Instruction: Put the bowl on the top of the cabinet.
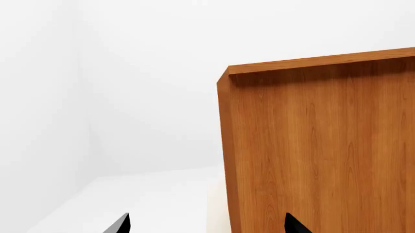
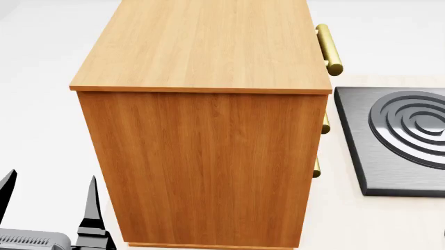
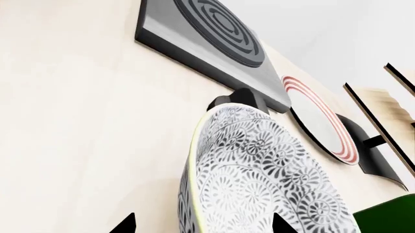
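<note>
1. Cabinet (image 2: pixel 201 120) fills the head view's middle, its flat top bare, brass handles (image 2: pixel 328 49) on its right face.
2. Left gripper (image 2: pixel 49 200) hangs low at the cabinet's near left, jaws apart, holding nothing.
3. Bowl (image 3: pixel 259 179) shows only in the right wrist view, close before the right gripper (image 3: pixel 204 224); whether its jaws grip it, I cannot tell.
4. Beyond it on the worktop (image 3: pixel 77 121) lie a grey hob plate (image 3: pixel 194 29) and a red-ringed plate (image 3: pixel 321 119).

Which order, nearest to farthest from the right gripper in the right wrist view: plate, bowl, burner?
1. bowl, right at the right gripper fingertips.
2. burner, on the counter just beyond the bowl.
3. plate, past the burner's far corner.
</note>
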